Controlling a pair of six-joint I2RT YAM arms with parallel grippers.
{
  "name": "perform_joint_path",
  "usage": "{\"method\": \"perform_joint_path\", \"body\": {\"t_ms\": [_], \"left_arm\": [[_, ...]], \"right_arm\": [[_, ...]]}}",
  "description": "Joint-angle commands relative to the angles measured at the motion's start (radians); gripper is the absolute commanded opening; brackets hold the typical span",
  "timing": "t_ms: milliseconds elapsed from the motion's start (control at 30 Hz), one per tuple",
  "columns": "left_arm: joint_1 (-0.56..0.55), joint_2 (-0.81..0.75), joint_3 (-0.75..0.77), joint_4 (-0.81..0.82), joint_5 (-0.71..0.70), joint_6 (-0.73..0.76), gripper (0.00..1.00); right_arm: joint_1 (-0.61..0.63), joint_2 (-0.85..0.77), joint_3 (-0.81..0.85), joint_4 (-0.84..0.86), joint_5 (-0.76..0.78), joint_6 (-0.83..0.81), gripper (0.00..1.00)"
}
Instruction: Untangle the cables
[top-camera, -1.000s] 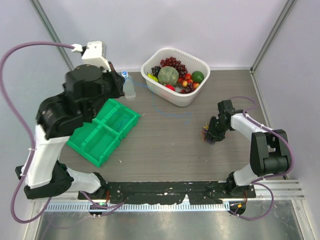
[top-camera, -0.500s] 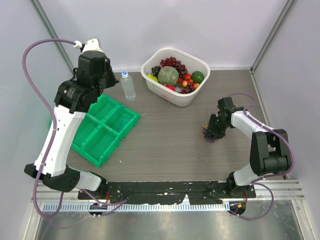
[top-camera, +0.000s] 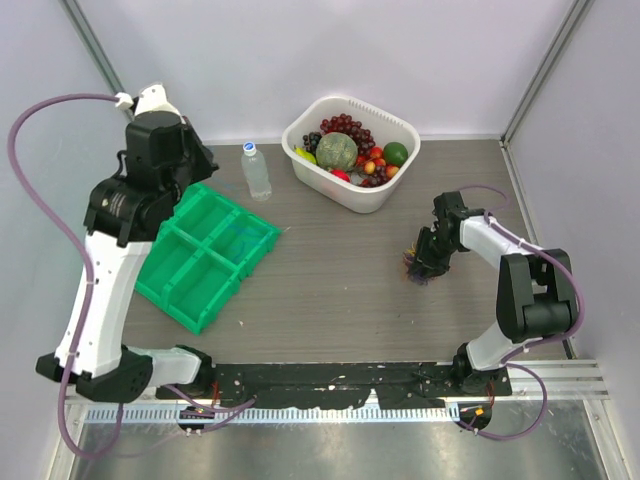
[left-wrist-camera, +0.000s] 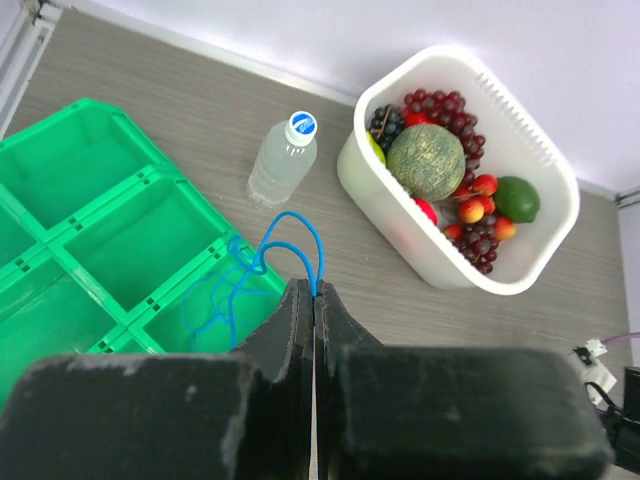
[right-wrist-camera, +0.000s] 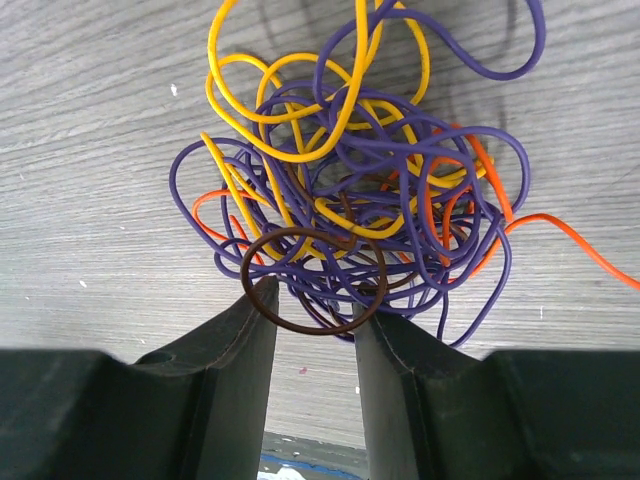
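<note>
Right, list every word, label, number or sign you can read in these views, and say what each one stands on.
No text is readable in any view.
Water bottle: the cap has a blue-and-white mark, too small to read; no label shows on the body.
White basket, green tray, blue cable, tangled cables: no print visible.

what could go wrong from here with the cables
1. The left end effector pinches the blue cable by one thin strand. It may slip out, or its hanging loops may snag on the tray wall.
2. The right end effector has its jaws apart at the brown loop, which threads through the tangle. Pulling it would likely drag the whole bunch or tighten the knot.
</note>
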Motion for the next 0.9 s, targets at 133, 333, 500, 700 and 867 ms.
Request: {"method": "perform_joint_path", "body": {"t_ms": [133, 333, 500, 700, 867], "left_arm": [[0.004, -0.073, -0.071, 0.032, -0.02, -0.01, 0.0], [0.005, -0.058, -0.196, 0.081, -0.022, -0.012, 0.0], [0.008, 0.049, -0.278, 0.147, 0.055, -0.012, 0.0], [0.017, 0.183, -0.361, 0.147, 0.073, -0.061, 0.0], [0.03, 0.24, -0.464, 0.135, 0.063, -0.167, 0.0]], "right_arm": [[-0.001, 0.02, 0.026, 0.018, -0.037, -0.003, 0.41], [0.0, -0.017, 0.007, 0.024, -0.039, -0.001, 0.41], [-0.001, -0.051, -0.006, 0.013, -0.027, -0.004, 0.41], [-0.001, -0.105, -0.034, -0.011, -0.01, -0.01, 0.41], [-0.001, -0.141, -0.071, -0.013, -0.013, -0.012, 0.41]]}}
